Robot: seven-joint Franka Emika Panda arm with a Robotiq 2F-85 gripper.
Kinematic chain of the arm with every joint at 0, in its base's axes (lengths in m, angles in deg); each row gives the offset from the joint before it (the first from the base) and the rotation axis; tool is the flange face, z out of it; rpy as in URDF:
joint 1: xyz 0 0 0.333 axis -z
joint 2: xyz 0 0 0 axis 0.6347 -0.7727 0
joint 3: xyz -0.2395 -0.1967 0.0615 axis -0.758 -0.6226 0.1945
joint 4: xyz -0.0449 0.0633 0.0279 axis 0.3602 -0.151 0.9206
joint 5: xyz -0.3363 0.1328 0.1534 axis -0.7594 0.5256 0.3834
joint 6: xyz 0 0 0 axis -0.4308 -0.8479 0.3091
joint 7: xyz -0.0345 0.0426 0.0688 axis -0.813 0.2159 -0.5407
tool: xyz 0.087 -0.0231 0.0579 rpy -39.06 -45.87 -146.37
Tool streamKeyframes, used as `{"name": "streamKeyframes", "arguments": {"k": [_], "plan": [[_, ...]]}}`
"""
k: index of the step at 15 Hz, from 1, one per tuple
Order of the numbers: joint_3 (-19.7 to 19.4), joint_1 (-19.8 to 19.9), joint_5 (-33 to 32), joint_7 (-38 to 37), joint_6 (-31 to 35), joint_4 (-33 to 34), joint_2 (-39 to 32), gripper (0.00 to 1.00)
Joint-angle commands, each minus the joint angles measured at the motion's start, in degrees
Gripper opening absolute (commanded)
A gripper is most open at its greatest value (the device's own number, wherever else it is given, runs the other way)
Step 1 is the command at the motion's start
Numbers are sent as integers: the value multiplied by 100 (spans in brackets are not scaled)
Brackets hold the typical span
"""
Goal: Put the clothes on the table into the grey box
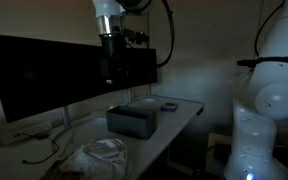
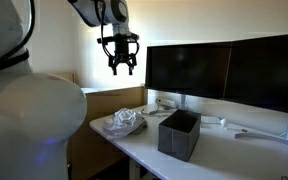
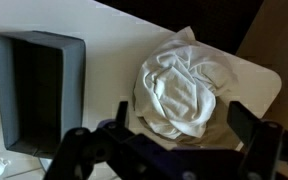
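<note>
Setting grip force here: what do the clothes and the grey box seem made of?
Clothes: soft white woven or knit fabric, matte, judging by the loose folds and creases. Grey box: probably rigid plastic or stiff felt, matte; straight thin walls, no shine, but dim light leaves it open.

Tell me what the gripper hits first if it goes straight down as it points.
Probably the crumpled white clothes: the gripper hangs open above them, pointing down, with the grey box off to one side. Depth is hard to judge.
</note>
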Motion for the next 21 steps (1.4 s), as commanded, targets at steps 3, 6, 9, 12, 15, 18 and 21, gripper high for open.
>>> {"name": "streamKeyframes", "arguments": {"k": [3, 6, 9, 12, 15, 18, 21], "plan": [[95, -89, -67, -88, 248, 10, -377, 100], [129, -198, -44, 52, 458, 84, -784, 100], [163, -330, -31, 101, 819, 161, -1192, 100], [231, -416, -254, -43, 1182, 239, -1631, 100], [212, -494, -418, -31, 1370, 319, -2072, 100], [175, -560, -657, -44, 1512, 420, -2536, 100], [121, -649, -1063, -198, 1551, 603, -2925, 100]]}}
